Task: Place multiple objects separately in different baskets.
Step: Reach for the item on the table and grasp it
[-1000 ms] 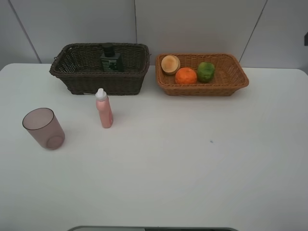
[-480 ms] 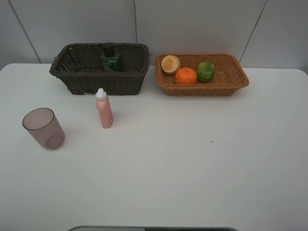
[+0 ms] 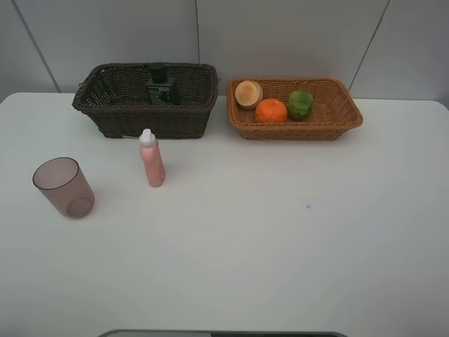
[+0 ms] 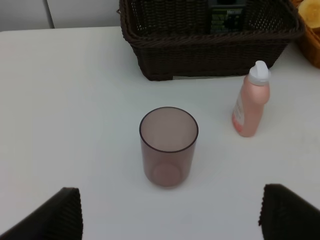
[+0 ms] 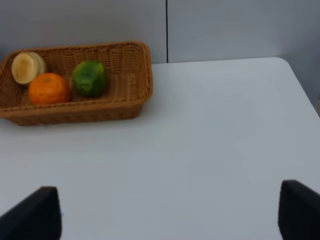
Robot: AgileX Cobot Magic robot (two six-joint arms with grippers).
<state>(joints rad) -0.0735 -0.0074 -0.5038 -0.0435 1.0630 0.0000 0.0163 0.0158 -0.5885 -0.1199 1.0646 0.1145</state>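
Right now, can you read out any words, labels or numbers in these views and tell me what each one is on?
Nothing here can be read.
Dark green bottle: pale print on its label, too blurred to read.
Pink bottle: a faint paler patch on its side, no legible text.

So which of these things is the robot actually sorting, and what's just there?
Part of the job: mauve cup, pink bottle, dark green bottle, orange, green fruit, peach-like fruit, dark basket, tan basket.
Just there: white table, tiny speck on it, wall panels.
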